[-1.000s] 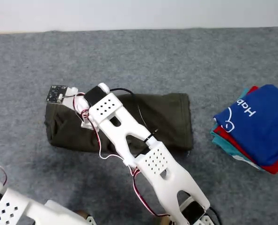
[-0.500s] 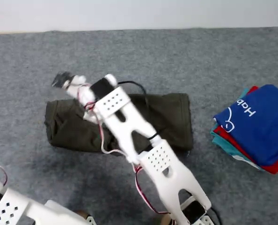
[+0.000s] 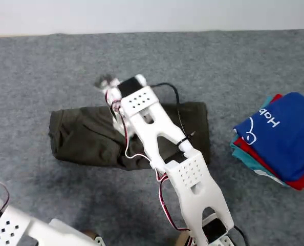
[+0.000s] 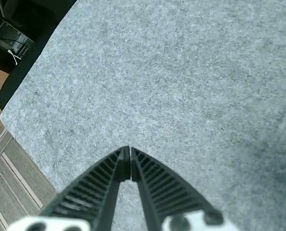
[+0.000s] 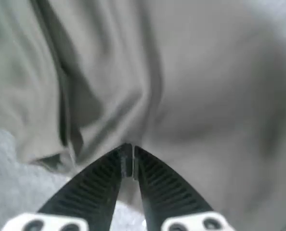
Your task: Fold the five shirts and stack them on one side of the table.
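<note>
**Surface.** Grey felt table cover (image 3: 203,66), running to every edge of the high view except the top.

**Room.** Pale wall (image 3: 142,15) in a strip along the top of the high view. In the left wrist view the felt ends at a diagonal edge in the upper left. Beyond it are dark equipment with cables (image 4: 8,33) and wood-pattern floor (image 4: 1,178) at lower left.

**Item 1.** Olive shirt (image 3: 83,136), folded to a rough rectangle, creased, lying flat at centre left of the high view. It is well apart from the stack.

**Item 2.** Stack of folded shirts at the right edge of the high view. Blue shirt (image 3: 285,138) on top, red shirt (image 3: 301,182) under it, teal shirt (image 3: 243,154) showing at the stack's lower left.

**Writing.** White lettering and a white line drawing on the blue shirt; no other labels can be made out.

**Item 3.** Right arm (image 3: 193,179), white perforated links with red, white and black wiring, crossing the olive shirt from bottom centre. Right gripper (image 5: 129,156): jaws closed tip to tip, no cloth pinched between them, olive fabric folds beneath.

**Item 4.** Left arm (image 3: 11,230), lower left corner of the high view. Left gripper (image 4: 130,161): jaws closed together, holding nothing, over bare felt.
</note>
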### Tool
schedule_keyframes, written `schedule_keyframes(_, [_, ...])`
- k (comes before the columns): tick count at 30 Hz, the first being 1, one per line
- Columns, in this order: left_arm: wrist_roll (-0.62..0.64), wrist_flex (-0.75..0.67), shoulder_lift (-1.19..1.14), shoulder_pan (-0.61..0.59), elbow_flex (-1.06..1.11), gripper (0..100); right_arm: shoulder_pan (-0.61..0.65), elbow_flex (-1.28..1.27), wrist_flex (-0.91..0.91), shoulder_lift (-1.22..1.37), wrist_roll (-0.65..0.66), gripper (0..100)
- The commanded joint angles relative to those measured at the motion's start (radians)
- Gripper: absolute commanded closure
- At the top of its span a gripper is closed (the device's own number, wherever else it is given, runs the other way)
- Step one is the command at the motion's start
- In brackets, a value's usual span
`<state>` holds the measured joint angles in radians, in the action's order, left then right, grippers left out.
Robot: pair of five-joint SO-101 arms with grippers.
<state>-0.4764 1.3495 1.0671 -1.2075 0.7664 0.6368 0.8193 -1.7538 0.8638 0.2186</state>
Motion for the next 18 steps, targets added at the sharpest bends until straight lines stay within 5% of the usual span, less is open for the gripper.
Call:
schedule_keyframes(1, [-0.017,-0.015,0.011,0.003,-0.004,99,-0.027,-0.071,-0.039,-0.041,-0.009,98.9])
schedule_keyframes(8, [-0.017,-0.015,0.011,0.003,-0.012,99,-0.087,-0.074,-0.039,0.050,-0.006,98.8])
schedule_keyframes(18, [-0.018,-0.018,0.011,0.003,-0.005,99,-0.094,-0.081,-0.042,-0.228,-0.014,98.8])
